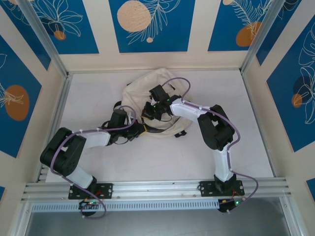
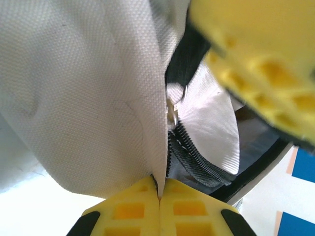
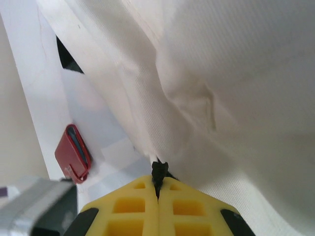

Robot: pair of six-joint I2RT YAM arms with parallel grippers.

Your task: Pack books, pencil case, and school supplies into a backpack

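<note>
Nearest us, the two arms rise from the near edge of the table [image 1: 162, 162] and bend inward, both reaching for the same spot. That is a fair sign that the job in hand needs two holds at once.

The left gripper [image 2: 159, 191] has its yellow fingers pressed flat together, with a fold of cream canvas pinched in the seam between them. The fold runs just beside the dark zipper [image 2: 189, 155], whose teeth curve away to the right. We judge the pinch is there to hold the cloth taut and steady the bag.

The right gripper [image 3: 158, 183] is likewise clamped tight, on a small black tab [image 3: 158, 169] at the edge of the canvas. The tab is too close to the lens to be sure, but it looks to us like the zipper pull. With one side anchored, the pull could run along the teeth without the limp cloth bunching.

Past its fingers, a small red wallet [image 3: 73, 155] lies on the white surface, apart from the canvas.

Further out, the backpack [image 1: 147, 83] lies slumped in the middle of the table. Its near edge is under both grippers and its bulk lies toward the far wall. We judge the task to be at the zipper stage.
</note>
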